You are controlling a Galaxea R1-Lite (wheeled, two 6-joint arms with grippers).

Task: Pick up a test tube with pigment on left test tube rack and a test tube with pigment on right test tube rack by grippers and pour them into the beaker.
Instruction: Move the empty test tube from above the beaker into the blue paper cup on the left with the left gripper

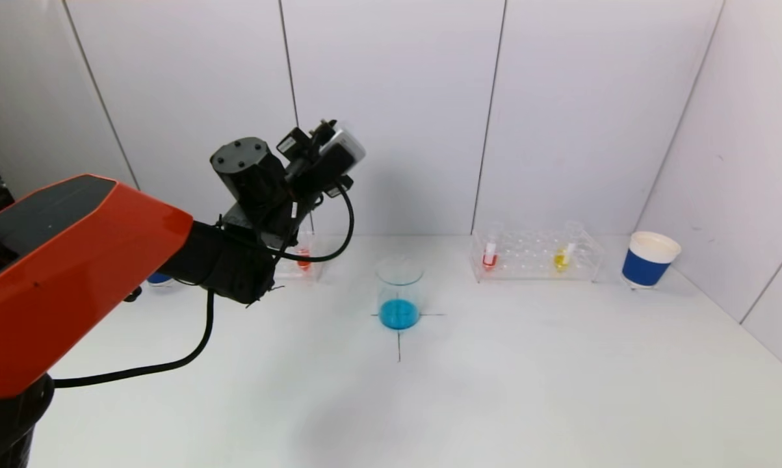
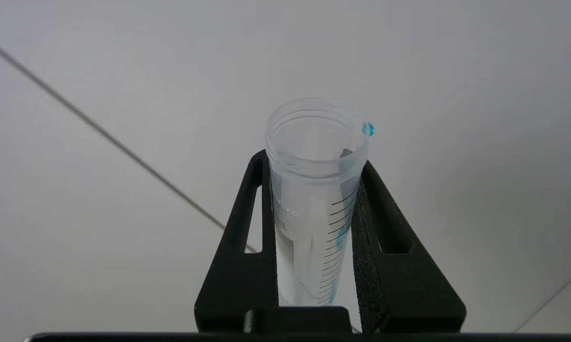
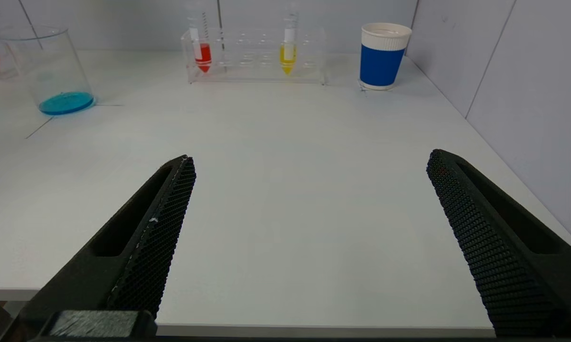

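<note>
Left fingers (image 2: 313,180) clamp emptied tube (image 2: 316,199); beaker (image 1: 400,292) holds blue liquid; right fingers (image 3: 309,171) apart.

Clear glossy plastic test tube (image 2: 316,199) with printed graduations sits between matt black fingers (image 2: 240,266); the right gripper (image 3: 309,171) has rough honeycomb-textured pads (image 3: 164,228). Smooth transparent beaker (image 1: 400,292), clear acrylic-looking rack (image 1: 537,257), ribbed paper cup (image 1: 649,260) at its 3 o'clock, matt white table (image 1: 495,390)

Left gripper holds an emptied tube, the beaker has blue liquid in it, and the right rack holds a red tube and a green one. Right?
Not quite. In the right wrist view the right rack holds a red tube and a yellow tube, not green. The rest stands.
</note>
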